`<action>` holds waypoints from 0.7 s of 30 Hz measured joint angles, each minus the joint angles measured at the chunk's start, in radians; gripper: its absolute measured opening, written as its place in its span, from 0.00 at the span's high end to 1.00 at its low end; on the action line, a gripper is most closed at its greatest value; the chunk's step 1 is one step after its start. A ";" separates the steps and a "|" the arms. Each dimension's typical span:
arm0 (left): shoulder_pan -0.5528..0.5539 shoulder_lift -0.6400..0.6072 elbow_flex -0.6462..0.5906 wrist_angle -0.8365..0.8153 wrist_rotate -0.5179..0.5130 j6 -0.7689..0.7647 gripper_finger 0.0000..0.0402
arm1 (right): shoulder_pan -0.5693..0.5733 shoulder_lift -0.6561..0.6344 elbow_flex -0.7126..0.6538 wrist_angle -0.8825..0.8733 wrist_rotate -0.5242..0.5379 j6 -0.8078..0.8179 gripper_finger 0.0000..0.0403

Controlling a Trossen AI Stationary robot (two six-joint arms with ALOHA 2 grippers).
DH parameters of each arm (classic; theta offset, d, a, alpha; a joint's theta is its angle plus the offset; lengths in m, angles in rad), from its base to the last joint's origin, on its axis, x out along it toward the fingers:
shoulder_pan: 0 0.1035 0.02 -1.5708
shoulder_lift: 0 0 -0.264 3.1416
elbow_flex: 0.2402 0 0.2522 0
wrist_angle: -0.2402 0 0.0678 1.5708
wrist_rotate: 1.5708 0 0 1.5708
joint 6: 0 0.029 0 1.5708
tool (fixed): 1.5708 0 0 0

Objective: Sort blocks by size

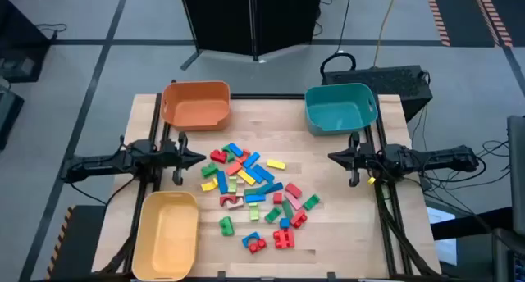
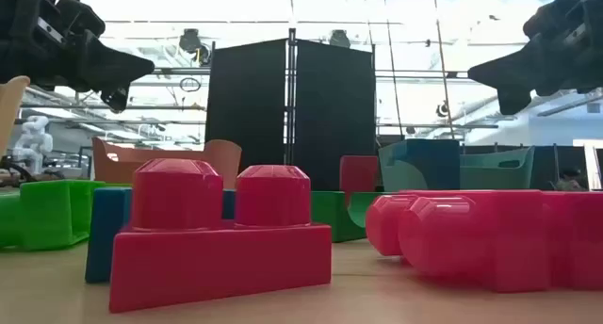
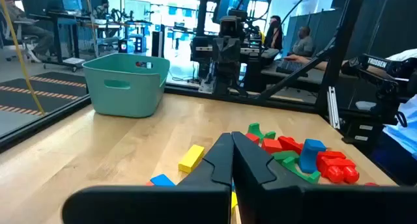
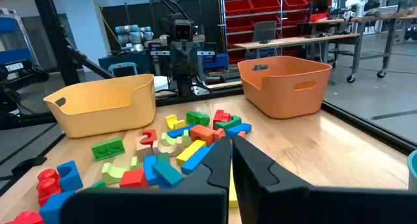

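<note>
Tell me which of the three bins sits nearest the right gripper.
The teal bin. It stands at the table's far right corner, just beyond the right gripper; the orange bin and yellow bin sit on the left side.

Red, blue, green, yellow and pink blocks; orange bin, teal bin, yellow bin; pale wooden bench.

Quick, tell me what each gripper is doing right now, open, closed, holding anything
Left gripper: closed, holding nothing, at the table's left edge.
Right gripper: closed, holding nothing, at the table's right edge.
</note>
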 joint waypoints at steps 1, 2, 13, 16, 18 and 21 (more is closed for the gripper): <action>0.000 0.000 0.000 0.000 0.000 0.000 1.00 | 0.000 0.000 0.000 0.000 0.000 0.000 1.00; 0.000 0.000 0.000 0.000 0.000 0.000 1.00 | 0.000 0.000 0.000 0.000 0.000 0.000 1.00; 0.000 0.000 0.000 0.000 0.000 0.000 1.00 | 0.000 0.000 0.000 0.000 0.000 0.000 1.00; 0.000 0.000 0.000 0.000 0.000 0.000 1.00 | 0.000 0.000 0.000 0.000 0.000 0.000 1.00; 0.000 0.000 0.000 0.000 0.000 0.000 1.00 | 0.000 0.000 0.000 0.000 0.000 0.000 1.00; 0.000 0.000 0.000 0.000 0.000 0.000 1.00 | 0.000 0.000 0.000 0.003 0.071 0.007 1.00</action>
